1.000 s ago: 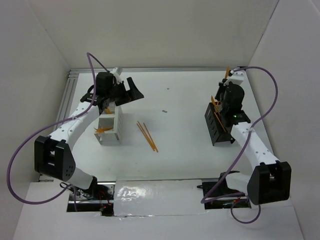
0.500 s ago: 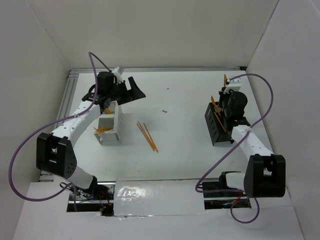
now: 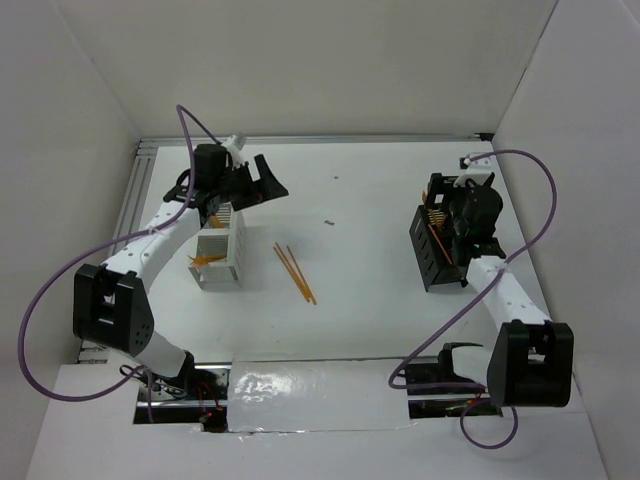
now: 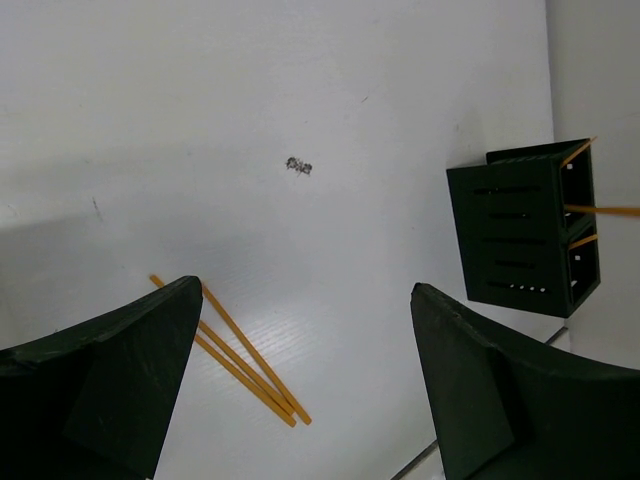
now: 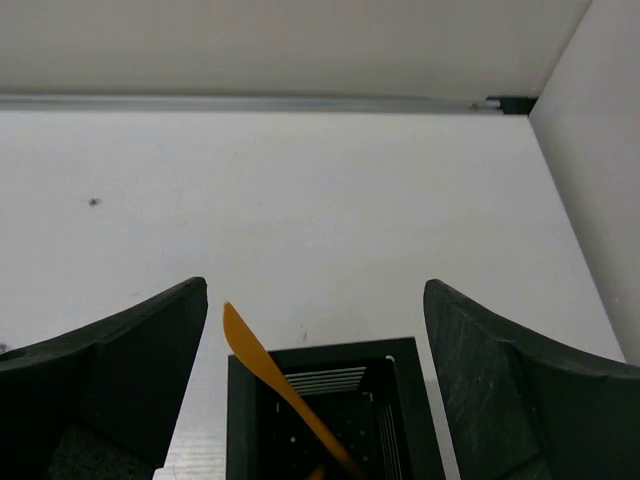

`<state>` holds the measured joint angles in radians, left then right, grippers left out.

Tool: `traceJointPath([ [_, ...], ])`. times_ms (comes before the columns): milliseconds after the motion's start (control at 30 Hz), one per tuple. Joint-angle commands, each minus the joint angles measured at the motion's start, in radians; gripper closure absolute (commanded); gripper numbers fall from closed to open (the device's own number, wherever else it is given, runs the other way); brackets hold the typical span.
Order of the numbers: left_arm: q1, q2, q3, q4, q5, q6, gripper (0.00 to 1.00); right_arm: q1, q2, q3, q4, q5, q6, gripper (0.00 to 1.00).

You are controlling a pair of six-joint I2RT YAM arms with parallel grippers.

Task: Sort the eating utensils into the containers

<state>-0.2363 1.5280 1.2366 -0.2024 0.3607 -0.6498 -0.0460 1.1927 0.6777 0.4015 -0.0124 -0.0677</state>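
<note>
The black container (image 3: 436, 252) stands at the right with orange utensils (image 3: 436, 232) inside. My right gripper (image 3: 445, 200) hovers over its far end, open and holding nothing. In the right wrist view an orange knife (image 5: 268, 372) leans in the black container (image 5: 330, 420), free between the open gripper's (image 5: 315, 288) fingers (image 5: 110, 370). The white container (image 3: 222, 250) at the left holds orange utensils (image 3: 205, 260). My left gripper (image 3: 262, 188) hangs open and bare just behind it. Loose orange sticks (image 3: 295, 272) lie on the table between the containers, also under the left gripper (image 4: 304, 286) as sticks (image 4: 230, 355).
White walls close in the table on the left, back and right. A metal rail (image 3: 320, 138) runs along the back edge. A small dark speck (image 3: 328, 222) lies mid-table. The left wrist view also catches the black container (image 4: 520, 230) with orange tips (image 4: 600, 210) poking out.
My right gripper has gone from shut to open, and the orange knife it held above the black container now leans inside it. The left arm has barely moved.
</note>
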Motion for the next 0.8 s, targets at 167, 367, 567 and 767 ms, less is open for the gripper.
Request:
traceJointPath([
  [167,-0.135,-0.015,0.011,-0.088,-0.230,0.004,0.02,0.084,-0.226,0.169,-0.139,-0.101,0.060,0.00],
  [367,-0.181,-0.065,-0.115,-0.074,-0.318,-0.071,0.07,0.245,-0.213,0.188,-0.202,-0.253,0.147,0.00],
  [567,-0.276,-0.003,-0.124,-0.198,-0.521,-0.233,0.13,0.562,-0.122,0.137,-0.286,-0.033,0.193,0.01],
  [767,-0.285,0.014,-0.115,-0.223,-0.548,-0.242,0.13,0.693,0.010,0.082,-0.334,0.007,0.305,0.16],
])
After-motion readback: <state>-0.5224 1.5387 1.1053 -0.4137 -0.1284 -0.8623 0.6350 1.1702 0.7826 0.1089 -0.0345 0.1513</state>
